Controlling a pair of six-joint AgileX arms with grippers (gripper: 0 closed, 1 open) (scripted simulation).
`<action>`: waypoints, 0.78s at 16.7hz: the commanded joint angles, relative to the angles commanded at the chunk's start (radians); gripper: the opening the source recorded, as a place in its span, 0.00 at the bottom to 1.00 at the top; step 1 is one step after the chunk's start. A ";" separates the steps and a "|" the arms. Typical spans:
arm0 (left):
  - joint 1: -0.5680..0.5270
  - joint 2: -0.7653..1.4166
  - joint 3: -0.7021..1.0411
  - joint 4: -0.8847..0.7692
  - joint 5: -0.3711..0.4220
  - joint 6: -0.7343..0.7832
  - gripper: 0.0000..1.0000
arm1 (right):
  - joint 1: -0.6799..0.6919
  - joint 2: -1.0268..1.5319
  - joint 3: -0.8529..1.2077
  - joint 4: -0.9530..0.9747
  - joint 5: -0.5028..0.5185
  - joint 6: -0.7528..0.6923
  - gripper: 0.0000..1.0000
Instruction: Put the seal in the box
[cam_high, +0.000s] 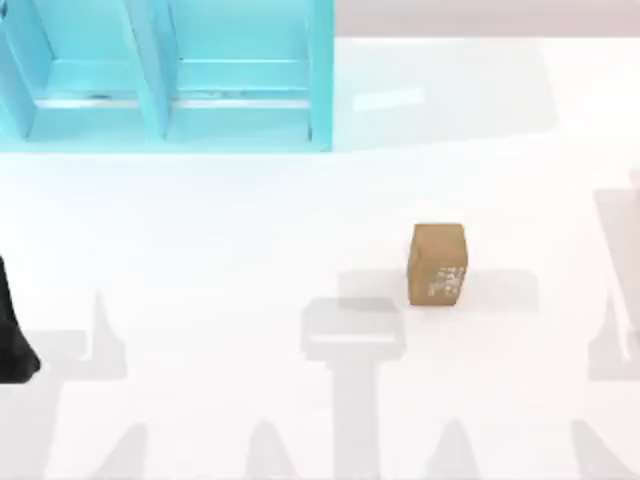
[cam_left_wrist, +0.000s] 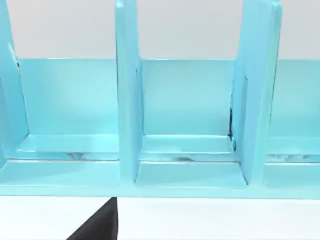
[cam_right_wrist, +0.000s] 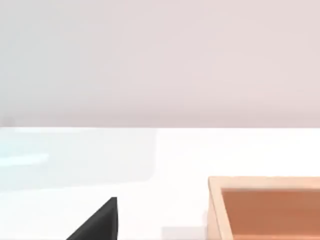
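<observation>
Seal stands upright, free on the tabletop, well apart from the blue rack, ungrasped; my end effectors' state: cannot tell.

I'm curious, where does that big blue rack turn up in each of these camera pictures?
Top view: the blue rack stands at the table's far left, cut off by the picture's edge.
Left wrist view: it spans the picture, with its open compartments facing the camera.
Right wrist view: a pale blue sheen lies on the table, perhaps the rack's reflection.
Shared landmark: the white table.
</observation>
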 joint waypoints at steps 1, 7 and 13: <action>0.000 0.000 0.000 0.000 0.000 0.000 1.00 | 0.000 0.000 0.000 0.000 0.000 0.000 1.00; 0.000 0.000 0.000 0.000 0.000 0.000 1.00 | 0.010 0.145 0.140 -0.121 0.001 0.036 1.00; 0.000 0.000 0.000 0.000 0.000 0.000 1.00 | 0.062 0.579 0.567 -0.438 0.005 0.148 1.00</action>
